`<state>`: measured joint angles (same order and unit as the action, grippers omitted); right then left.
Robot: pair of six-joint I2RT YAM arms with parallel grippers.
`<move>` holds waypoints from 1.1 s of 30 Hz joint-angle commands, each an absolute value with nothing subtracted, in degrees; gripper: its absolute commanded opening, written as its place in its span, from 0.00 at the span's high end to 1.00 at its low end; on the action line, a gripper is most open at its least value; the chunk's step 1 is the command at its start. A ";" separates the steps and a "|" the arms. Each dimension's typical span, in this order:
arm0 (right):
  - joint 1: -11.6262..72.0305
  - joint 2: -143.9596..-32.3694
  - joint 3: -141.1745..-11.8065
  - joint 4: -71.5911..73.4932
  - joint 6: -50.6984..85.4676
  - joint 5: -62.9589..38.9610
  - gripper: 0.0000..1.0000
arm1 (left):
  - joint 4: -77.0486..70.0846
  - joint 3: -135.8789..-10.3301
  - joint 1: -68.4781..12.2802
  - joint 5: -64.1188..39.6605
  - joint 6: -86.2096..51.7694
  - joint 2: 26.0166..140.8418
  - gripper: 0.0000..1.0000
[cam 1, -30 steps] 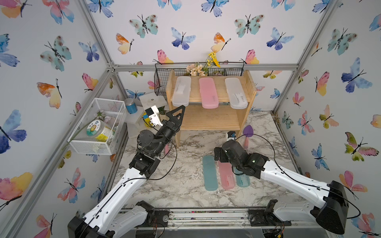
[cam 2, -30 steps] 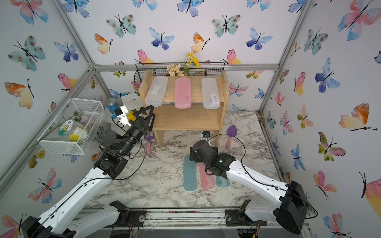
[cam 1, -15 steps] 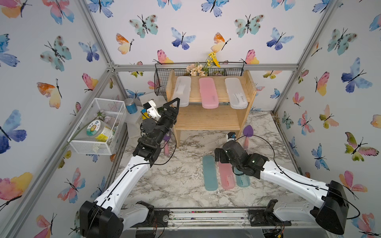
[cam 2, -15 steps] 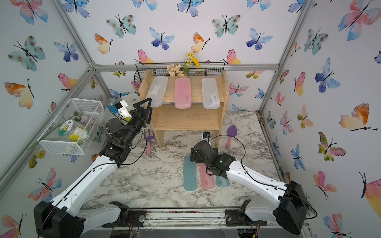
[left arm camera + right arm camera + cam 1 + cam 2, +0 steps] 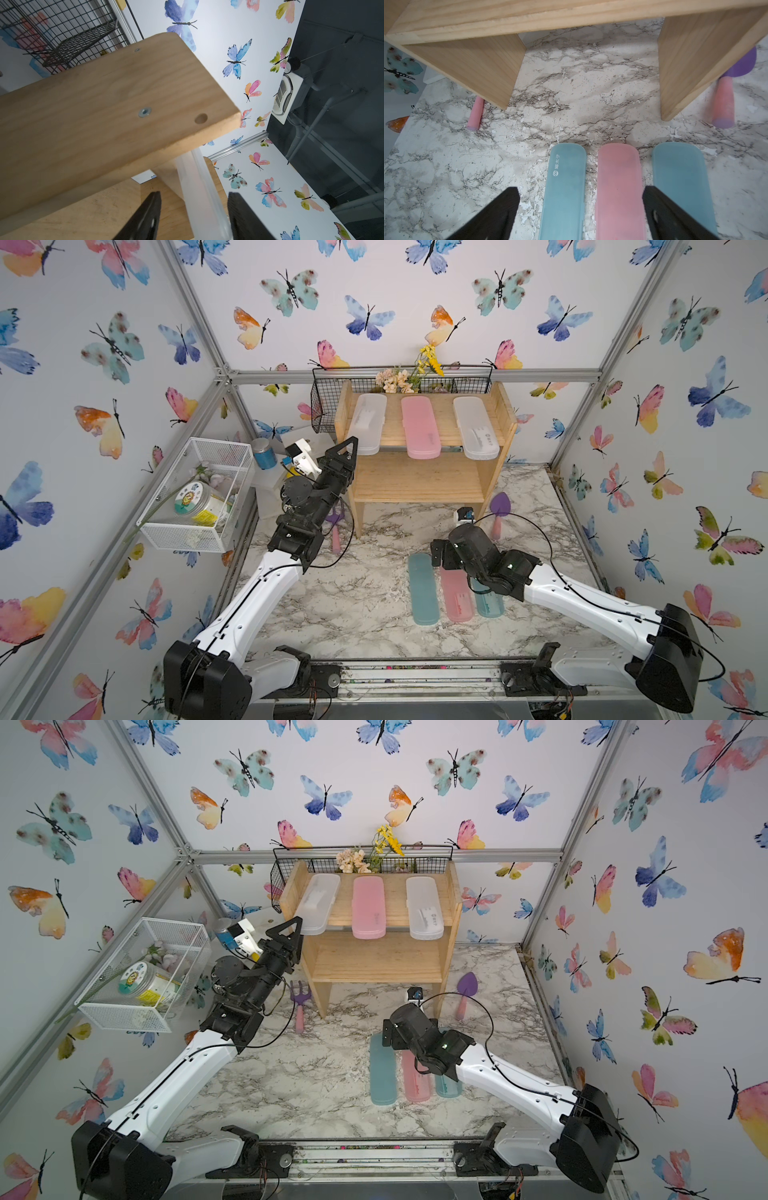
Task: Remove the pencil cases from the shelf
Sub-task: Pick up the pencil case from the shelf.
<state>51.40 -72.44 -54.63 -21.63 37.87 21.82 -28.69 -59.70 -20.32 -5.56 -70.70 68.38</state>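
Six in all, three and three: the left white case [image 5: 368, 423], shelf pink case [image 5: 419, 427] and right white case [image 5: 476, 427] lie on the shelf [image 5: 415, 485]'s top tier. The left teal case [image 5: 423, 589], table pink case [image 5: 457, 605] and right teal case [image 5: 490, 608] lie side by side on the table [image 5: 332, 605]. My left gripper [image 5: 194, 195], short of the shelf a second ago, now straddles the left white case's overhanging end, fingers narrowed, not clamped. My right gripper [image 5: 580, 189], unmoved, hangs spread wide over the table pink case.
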 commanded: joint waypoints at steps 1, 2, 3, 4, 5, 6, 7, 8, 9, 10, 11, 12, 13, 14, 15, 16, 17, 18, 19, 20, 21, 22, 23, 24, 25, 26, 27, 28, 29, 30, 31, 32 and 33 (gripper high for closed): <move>51.15 -73.28 -53.99 -20.93 37.61 20.48 0.01 | -29.30 -60.31 -20.02 -7.07 -69.96 68.06 0.52; 51.20 -73.33 -54.05 -20.87 37.62 20.40 0.01 | -29.25 -60.22 -19.97 -7.02 -69.97 68.03 0.55; 51.20 -73.31 -53.95 -20.83 37.62 20.32 0.01 | -29.25 -60.14 -19.95 -6.96 -69.92 68.00 0.58; 51.15 -73.31 -54.00 -20.74 37.62 20.30 0.01 | -29.31 -60.05 -19.95 -7.10 -69.90 67.93 0.60; 51.16 -73.40 -53.92 -20.70 37.62 20.22 0.01 | -29.36 -59.95 -19.87 -7.08 -69.87 67.79 0.65; 51.16 -73.39 -53.90 -20.65 37.62 20.13 0.01 | -29.41 -59.79 -19.86 -7.12 -69.79 67.66 0.69; 51.15 -73.42 -53.87 -20.66 37.62 20.05 0.01 | -29.57 -59.54 -19.86 -7.08 -69.66 67.45 0.72; 51.16 -73.33 -53.80 -20.65 37.62 19.95 0.01 | -29.99 -59.16 -19.87 -7.04 -69.41 67.20 0.73; 51.20 -73.33 -53.71 -20.58 37.69 19.87 0.01 | -30.59 -58.74 -19.84 -7.11 -69.12 66.89 0.76; 51.15 -73.18 -53.54 -20.44 37.70 19.79 0.01 | -31.48 -58.03 -19.86 -7.12 -68.92 66.59 0.79; 51.20 -73.00 -53.44 -20.32 37.71 19.70 0.01 | -32.24 -57.52 -19.79 -7.16 -68.74 66.31 0.81; 51.15 -72.84 -53.22 -20.14 37.71 19.60 0.01 | -33.04 -56.95 -19.71 -7.42 -68.52 66.08 0.84; 51.15 -72.62 -53.17 -19.97 37.71 19.60 0.01 | -33.66 -56.53 -19.67 -7.75 -68.22 65.79 0.85; 51.15 -72.52 -53.08 -19.87 37.62 19.60 0.01 | -34.29 -56.14 -19.69 -8.16 -67.94 65.56 0.86; 51.15 -72.36 -53.09 -19.61 37.38 19.60 0.01 | -35.77 -55.46 -19.69 -8.71 -67.45 65.19 0.87; 51.16 -72.25 -53.32 -19.52 37.12 19.60 0.01 | -37.30 -54.53 -19.64 -9.10 -67.02 64.68 0.89; 51.15 -72.16 -53.55 -19.59 36.88 19.60 0.01 | -38.70 -53.84 -19.66 -9.37 -66.49 64.21 0.92; 51.15 -72.00 -53.92 -19.60 36.62 19.53 0.01 | -39.99 -53.02 -19.67 -9.78 -65.69 63.63 0.95; 51.15 -71.83 -54.24 -19.60 36.36 19.47 0.01 | -41.11 -52.27 -19.68 -10.08 -64.68 62.90 0.98; 51.15 -71.72 -54.55 -19.60 36.17 19.42 0.01 | -41.80 -51.72 -19.66 -10.53 -63.58 62.19 0.99; 51.15 -71.48 -54.71 -19.60 36.04 19.42 0.01 | -42.77 -50.71 -19.64 -11.05 -62.08 61.28 1.00; 51.15 -71.30 -54.84 -19.45 35.88 19.51 0.01 | -43.30 -49.76 -19.69 -11.35 -60.58 60.03 1.00; 51.15 -71.21 -54.83 -19.29 35.82 19.51 0.01 | -43.54 -48.99 -19.69 -11.58 -59.21 58.85 1.00; 51.15 -71.10 -54.88 -19.10 35.77 19.45 0.01 | -44.15 -47.64 -19.67 -11.87 -57.48 57.38 1.00; 51.15 -71.02 -54.91 -18.86 35.53 19.15 0.01 | -44.73 -46.42 -19.69 -12.11 -55.63 55.63 1.00; 51.15 -71.04 -54.99 -18.73 35.43 18.72 0.01 | -44.53 -45.41 -19.68 -12.23 -54.24 54.05 1.00; 51.15 -71.10 -55.11 -18.64 35.27 18.19 0.01 | -43.65 -44.42 -19.69 -12.70 -52.24 51.99 1.00; 51.15 -71.19 -55.29 -18.56 35.09 17.71 0.01 | -42.43 -43.53 -19.67 -12.66 -49.92 49.82 1.00; 51.23 -71.32 -55.46 -18.46 34.99 17.40 0.01 | -41.51 -42.69 -19.69 -12.39 -48.15 48.05 1.00; 51.28 -71.36 -55.65 -18.40 34.85 17.04 0.01 | -41.07 -41.42 -19.76 -12.17 -46.76 46.04 1.00; 51.24 -71.45 -55.89 -18.28 34.64 16.73 0.01 | -40.60 -40.10 -19.77 -11.72 -45.61 44.06 1.00; 51.24 -71.54 -56.09 -18.19 34.39 16.47 0.01 | -39.91 -39.10 -19.77 -11.29 -44.25 42.37 1.00; 51.24 -71.59 -56.44 -18.11 34.28 16.21 0.01 | -39.11 -37.74 -19.69 -11.04 -42.93 40.42 1.00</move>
